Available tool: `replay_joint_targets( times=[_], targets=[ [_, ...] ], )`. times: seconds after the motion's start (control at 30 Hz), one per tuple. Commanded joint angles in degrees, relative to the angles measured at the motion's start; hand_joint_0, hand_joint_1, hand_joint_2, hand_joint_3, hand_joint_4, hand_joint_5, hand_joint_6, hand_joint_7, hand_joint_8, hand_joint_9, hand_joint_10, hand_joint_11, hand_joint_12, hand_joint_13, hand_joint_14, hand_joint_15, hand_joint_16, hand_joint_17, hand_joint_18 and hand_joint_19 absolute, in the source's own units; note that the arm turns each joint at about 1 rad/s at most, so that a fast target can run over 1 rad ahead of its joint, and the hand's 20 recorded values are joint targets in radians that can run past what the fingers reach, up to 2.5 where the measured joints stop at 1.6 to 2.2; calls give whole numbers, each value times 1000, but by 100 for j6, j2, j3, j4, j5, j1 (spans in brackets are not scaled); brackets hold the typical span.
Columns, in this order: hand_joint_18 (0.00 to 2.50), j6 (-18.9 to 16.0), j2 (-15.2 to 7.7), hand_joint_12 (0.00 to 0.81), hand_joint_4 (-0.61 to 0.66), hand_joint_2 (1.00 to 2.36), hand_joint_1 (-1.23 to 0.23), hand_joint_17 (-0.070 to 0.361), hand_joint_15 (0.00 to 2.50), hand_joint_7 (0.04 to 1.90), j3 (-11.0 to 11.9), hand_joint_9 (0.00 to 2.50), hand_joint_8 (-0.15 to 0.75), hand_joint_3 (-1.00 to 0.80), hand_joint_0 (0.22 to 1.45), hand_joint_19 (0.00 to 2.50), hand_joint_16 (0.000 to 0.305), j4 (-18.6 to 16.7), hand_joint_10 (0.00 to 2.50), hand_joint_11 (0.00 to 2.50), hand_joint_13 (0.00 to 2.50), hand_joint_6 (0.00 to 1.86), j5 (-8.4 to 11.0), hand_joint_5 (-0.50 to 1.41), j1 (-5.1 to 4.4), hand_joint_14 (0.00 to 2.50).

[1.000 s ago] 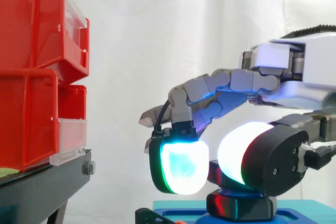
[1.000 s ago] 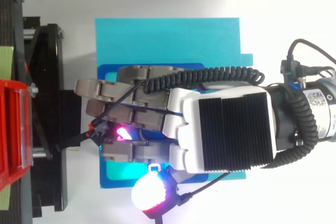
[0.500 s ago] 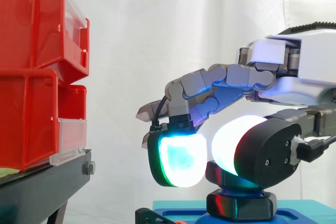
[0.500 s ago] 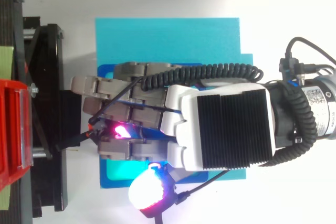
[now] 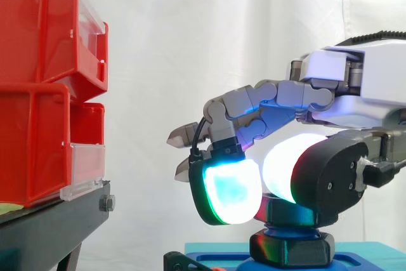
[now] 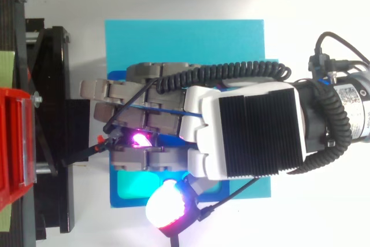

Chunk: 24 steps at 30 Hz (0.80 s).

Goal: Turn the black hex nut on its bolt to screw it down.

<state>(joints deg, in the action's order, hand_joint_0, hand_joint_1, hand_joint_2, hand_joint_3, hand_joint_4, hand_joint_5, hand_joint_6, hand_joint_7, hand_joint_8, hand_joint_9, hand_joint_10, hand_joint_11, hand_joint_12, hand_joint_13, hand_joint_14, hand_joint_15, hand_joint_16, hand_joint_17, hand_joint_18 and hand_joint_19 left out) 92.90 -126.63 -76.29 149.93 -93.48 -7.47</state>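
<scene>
The black hex nut (image 5: 292, 250) sits low on its bolt, on a blue plate (image 5: 355, 249) at the bottom of the side view. A second black hex nut sits just above it. My hand (image 5: 355, 87) reaches in from the right and hangs directly over the nut, its lit underside level with the upper nut. From above, the hand (image 6: 251, 128) covers the nut and bolt completely. It does not have hold of the lower nut.
Stacked red bins (image 5: 38, 93) stand on a black stand (image 5: 51, 226) to the left, a short gap from the hand. The blue plate (image 6: 185, 44) lies on a white table, with bare plate behind the hand.
The hand swung slightly left half a second ago, then came back right over the bolt. The lower nut has not visibly moved.
</scene>
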Motion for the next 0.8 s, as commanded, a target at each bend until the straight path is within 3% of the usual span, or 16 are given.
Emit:
replay_joint_targets(
  times=[0.0, 0.4, 0.43, 0.53, 0.77],
  targets=[
    [465, 0, -2, 309, 178, 1000, -211, 105, 0, 1511, 0, 678, 233, -500, 516, 574, 47, -43, 1, 0, 363, 502, -48, -43, 26, 0],
    [456, 0, -2, 312, 191, 1000, -144, 107, 0, 1496, 0, 674, 239, -500, 506, 572, 48, -52, 0, 0, 362, 502, -180, -47, 114, 0],
    [457, 0, -2, 313, 190, 1000, -142, 107, 0, 1494, 0, 674, 239, -500, 506, 570, 48, -78, 1, 0, 362, 502, -232, -48, 167, 0],
    [461, 0, -10, 315, 193, 1000, -134, 108, 0, 1486, 0, 674, 238, -500, 505, 572, 48, -104, 0, 3, 361, 502, -285, -48, 193, 0],
    [467, 0, -2, 316, 202, 1000, -127, 108, 0, 1475, 0, 672, 241, -500, 504, 569, 48, -139, 0, 1, 363, 502, -540, -50, 351, 0]
  ],
)
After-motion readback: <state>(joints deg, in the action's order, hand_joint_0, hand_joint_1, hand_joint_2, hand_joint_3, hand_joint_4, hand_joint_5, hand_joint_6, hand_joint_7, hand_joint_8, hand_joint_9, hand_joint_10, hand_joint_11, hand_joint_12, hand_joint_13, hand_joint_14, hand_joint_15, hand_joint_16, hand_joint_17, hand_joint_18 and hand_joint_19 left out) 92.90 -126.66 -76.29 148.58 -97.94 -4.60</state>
